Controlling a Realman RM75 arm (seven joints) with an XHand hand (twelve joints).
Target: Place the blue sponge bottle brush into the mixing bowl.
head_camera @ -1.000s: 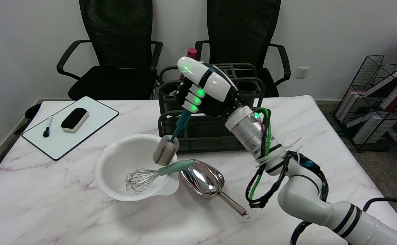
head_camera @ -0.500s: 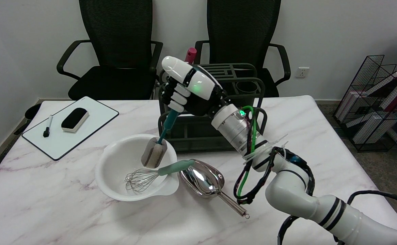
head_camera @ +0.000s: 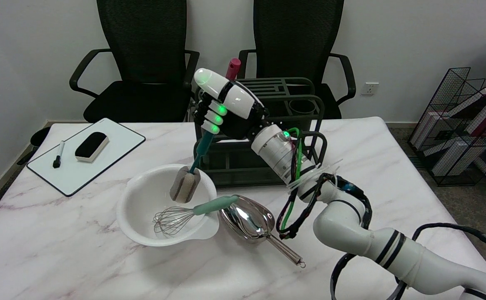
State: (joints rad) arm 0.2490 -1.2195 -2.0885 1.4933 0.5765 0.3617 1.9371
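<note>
nearest of all, well below the hand and on its right-arm side, a shiny metal scoop (head_camera: 249, 225) lies on the marble table (head_camera: 59, 258), its thin handle pointing toward the near edge. just beside it, touching or almost touching its bowl, the teal handle of a wire whisk (head_camera: 176, 217) rests across the rim of the white mixing bowl (head_camera: 139, 231), with the wires lying inside the bowl. directly beneath the hand, the blue sponge bottle brush (head_camera: 186, 185) hangs tilted, its grey sponge head down inside the far part of the mixing bowl and its teal stem rising up into the fist; whether the sponge touches the bowl's wall cannot be told. the right hand (head_camera: 226, 110) is curled tightly around the top of that stem, fingers (head_camera: 214, 118) wrapped close together and glowing green at the tips, held in the air above the bowl's far rim. just behind the hand stands a dark green rack (head_camera: 286, 102) with round compartments, and a pink-topped item (head_camera: 233, 66) pokes up beside the hand's back. off to the hand's far side, well apart, a small whiteboard (head_camera: 113, 143) carries a black eraser (head_camera: 91, 146) and a marker (head_camera: 58, 154). beyond the table stand two black office chairs (head_camera: 143, 54), and a wire shelf of books (head_camera: 468, 125) sits on the floor behind the arm.
</note>
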